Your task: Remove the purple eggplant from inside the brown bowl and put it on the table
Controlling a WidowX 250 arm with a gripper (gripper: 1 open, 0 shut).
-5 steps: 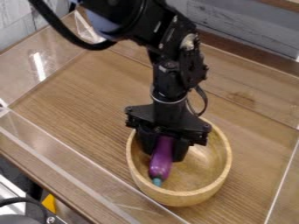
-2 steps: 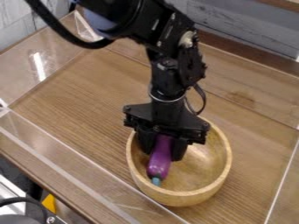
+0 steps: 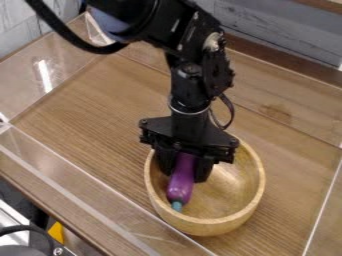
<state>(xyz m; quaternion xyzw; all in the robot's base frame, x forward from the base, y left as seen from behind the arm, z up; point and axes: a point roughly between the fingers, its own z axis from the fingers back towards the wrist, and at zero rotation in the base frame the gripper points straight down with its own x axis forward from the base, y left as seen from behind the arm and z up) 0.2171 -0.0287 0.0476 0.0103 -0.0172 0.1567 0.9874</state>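
Note:
The brown bowl (image 3: 238, 205) sits on the table (image 3: 107, 110) near the front right. Inside it lies the purple eggplant (image 3: 183, 183), tilted, with its teal stem tip low at the front. My black gripper (image 3: 189, 165) points straight down into the bowl, and its fingers are shut on the eggplant's upper end. The eggplant's top is hidden between the fingers.
Clear acrylic walls (image 3: 80, 215) edge the tabletop at the front and left. A black cable (image 3: 60, 30) loops off the arm at the upper left. Bare wood stretches left of the bowl and behind it.
The gripper and eggplant have shifted very slightly left within the bowl. Otherwise nothing has visibly changed.

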